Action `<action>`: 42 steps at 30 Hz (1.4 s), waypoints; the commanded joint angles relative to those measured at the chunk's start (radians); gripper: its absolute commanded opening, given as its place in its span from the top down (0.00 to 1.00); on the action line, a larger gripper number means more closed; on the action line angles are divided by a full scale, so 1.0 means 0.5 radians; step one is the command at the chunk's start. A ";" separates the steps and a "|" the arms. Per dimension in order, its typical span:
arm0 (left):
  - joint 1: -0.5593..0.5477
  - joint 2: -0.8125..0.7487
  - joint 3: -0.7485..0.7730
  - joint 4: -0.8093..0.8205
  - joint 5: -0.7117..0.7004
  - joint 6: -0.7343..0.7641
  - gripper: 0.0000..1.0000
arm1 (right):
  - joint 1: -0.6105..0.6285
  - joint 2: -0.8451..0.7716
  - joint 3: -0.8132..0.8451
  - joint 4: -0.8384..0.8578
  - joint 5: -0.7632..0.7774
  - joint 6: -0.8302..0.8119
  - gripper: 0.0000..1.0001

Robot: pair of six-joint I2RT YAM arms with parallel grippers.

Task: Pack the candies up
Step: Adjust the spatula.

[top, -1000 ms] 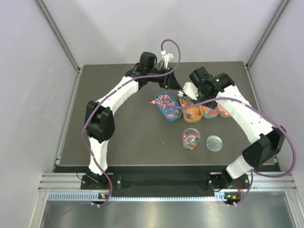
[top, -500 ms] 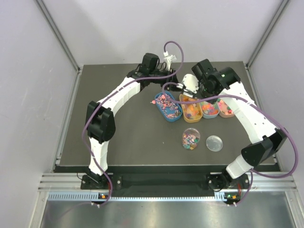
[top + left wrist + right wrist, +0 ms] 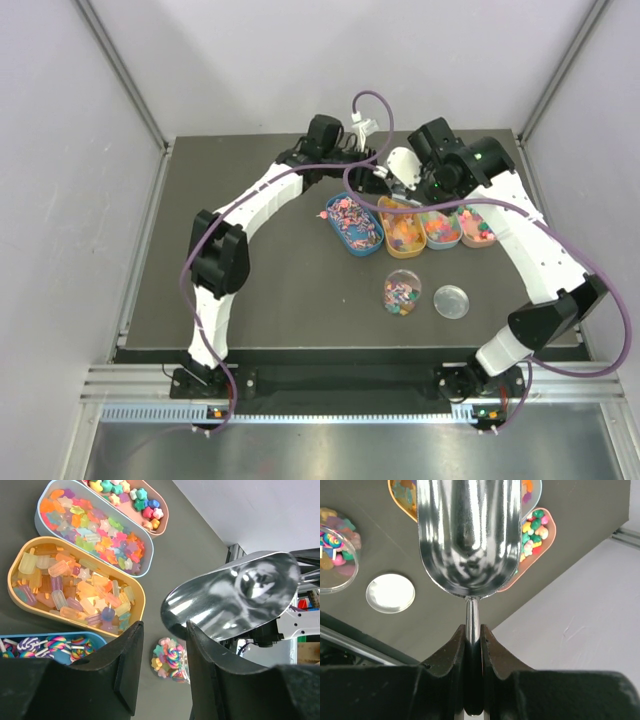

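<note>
Clamping the scoop [image 3: 467,535] by its handle, the right end effector [image 3: 472,632] hangs above the candies [image 3: 535,527].

White-shelled left arm [image 3: 262,195] and right arm [image 3: 530,245], black joints, looping purple cables [image 3: 374,94], black tool fingers [image 3: 120,680]

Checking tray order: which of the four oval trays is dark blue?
The leftmost tray, holding swirled lollipop candies; the others are orange, pale blue and pink.
</note>
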 commanded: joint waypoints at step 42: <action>-0.001 1.232 1.055 1.086 -0.571 0.099 0.45 | -0.277 0.533 -0.669 -0.111 0.996 -0.241 1.00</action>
